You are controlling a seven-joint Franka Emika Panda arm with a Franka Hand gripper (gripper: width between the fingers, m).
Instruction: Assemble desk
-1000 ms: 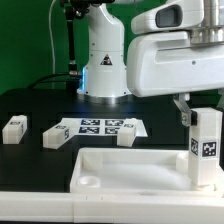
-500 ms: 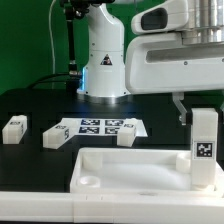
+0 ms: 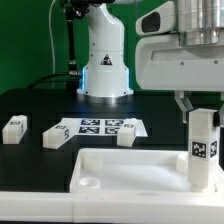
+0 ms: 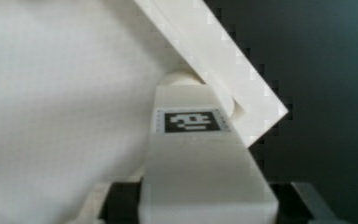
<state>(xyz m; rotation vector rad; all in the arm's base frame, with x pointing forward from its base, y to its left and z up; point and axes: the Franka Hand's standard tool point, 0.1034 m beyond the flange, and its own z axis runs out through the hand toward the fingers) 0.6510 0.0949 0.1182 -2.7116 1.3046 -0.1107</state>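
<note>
Desk leg [image 3: 203, 128] stands upright at the tabletop's [image 3: 120, 165] corner (its marker [image 3: 203, 149] now squarer to the camera), pinched by the claw [image 3: 199, 106]; the arm [image 3: 180, 60] has turned in place.

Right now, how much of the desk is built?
No leg looks finished yet: the tabletop has an empty socket. In hand: the end effector grips one leg, upright at the tabletop's corner on the exterior view's right. Left: three loose legs near the marker board need fitting.
</note>
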